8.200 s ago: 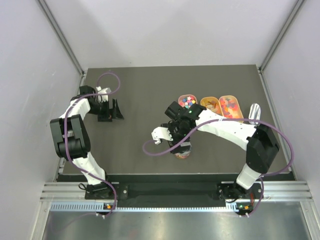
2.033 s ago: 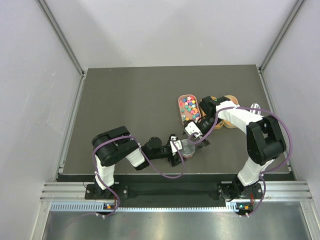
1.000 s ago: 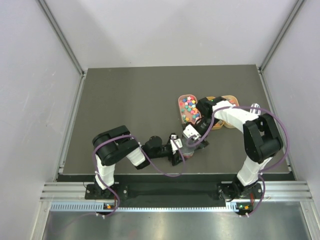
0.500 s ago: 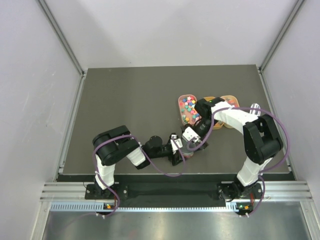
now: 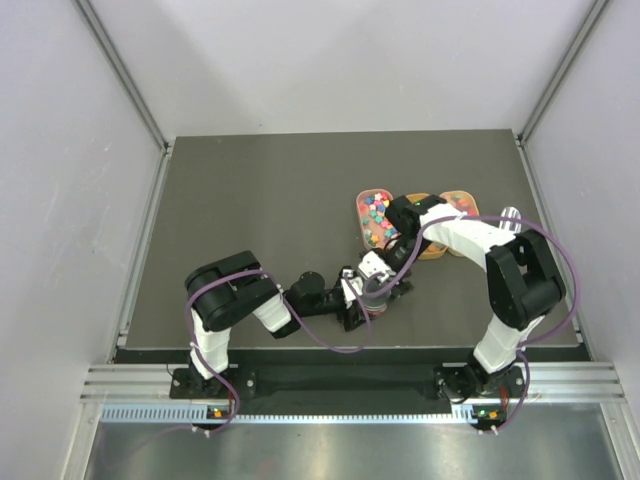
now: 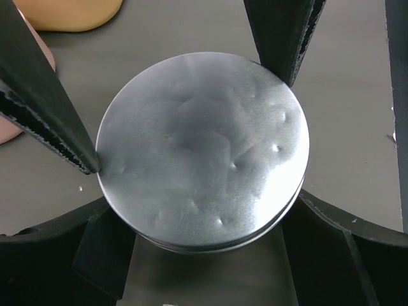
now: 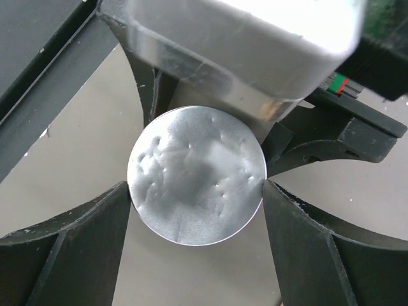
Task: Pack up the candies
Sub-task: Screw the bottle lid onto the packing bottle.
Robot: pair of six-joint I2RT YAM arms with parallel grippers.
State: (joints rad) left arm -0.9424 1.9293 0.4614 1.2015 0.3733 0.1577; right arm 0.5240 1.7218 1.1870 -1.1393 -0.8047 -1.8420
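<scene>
My left gripper (image 6: 185, 118) clamps the jar (image 5: 372, 298); the right gripper (image 7: 197, 193), straight above, pinches its lid (image 7: 191, 159) from both sides. Candies (image 5: 377, 214) lie in trays (image 5: 359, 212) just behind that arm.

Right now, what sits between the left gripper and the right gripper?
The silver-lidded jar. Both wrist views show it hemmed in by the two pairs of jaws, with nothing else between them.

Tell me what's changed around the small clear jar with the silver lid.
The left gripper swung from the far left to the silver-lidded clear round jar and gripped it. The right gripper was already over the jar, then dropped slightly to straddle the lid. The jar stayed put.
</scene>
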